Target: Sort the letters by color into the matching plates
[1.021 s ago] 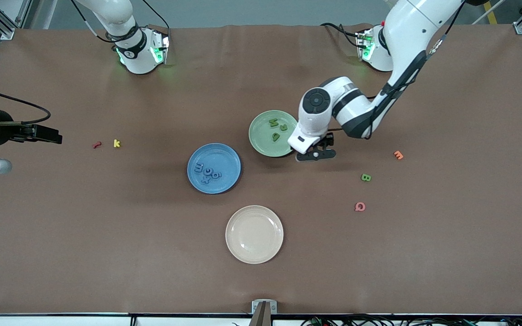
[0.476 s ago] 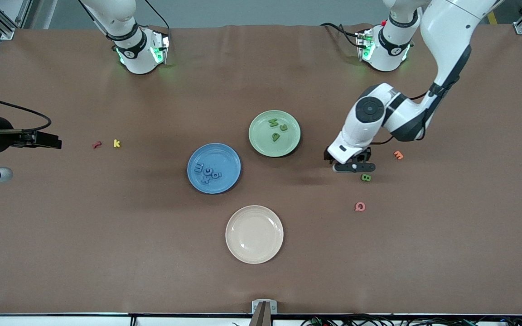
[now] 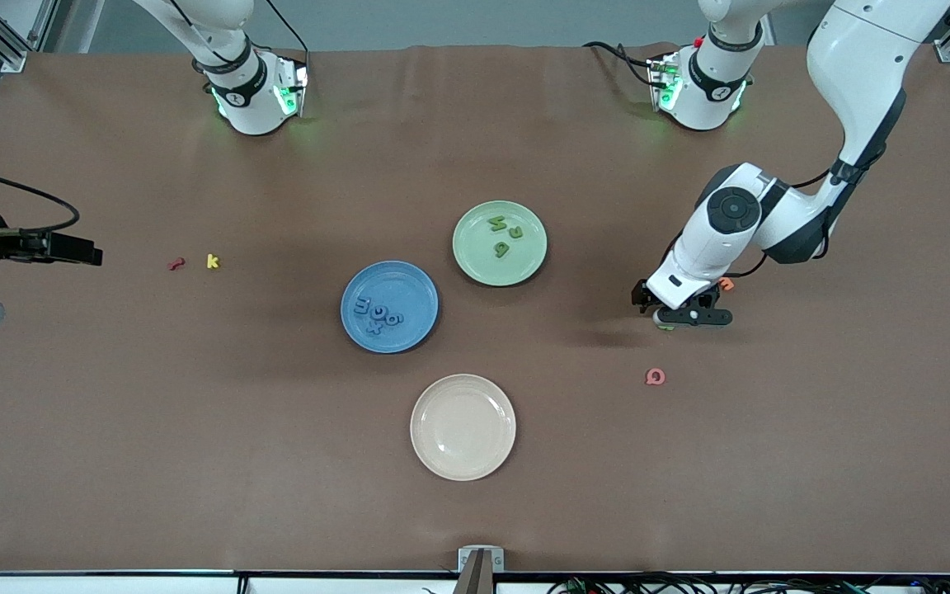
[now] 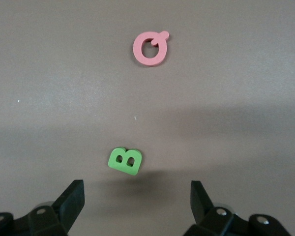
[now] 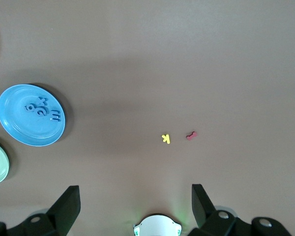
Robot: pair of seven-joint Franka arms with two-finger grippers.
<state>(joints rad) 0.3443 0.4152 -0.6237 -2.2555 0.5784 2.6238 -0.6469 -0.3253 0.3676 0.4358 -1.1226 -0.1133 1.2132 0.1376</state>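
Left gripper (image 4: 136, 204) | jaws spread, empty | green B (image 4: 125, 161) on desk at 12 o'clock between them | right arm waits, jaws spread.

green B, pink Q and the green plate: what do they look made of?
Green B: looks like foam, matte; thick cut edges, punched holes, no glare.
Pink Q: seemingly the same foam, matte, soft rounded outline.
Green plate: probably plastic or melamine; smooth, uniform pale colour, slight sheen on the rim. Ceramic can't be ruled out.
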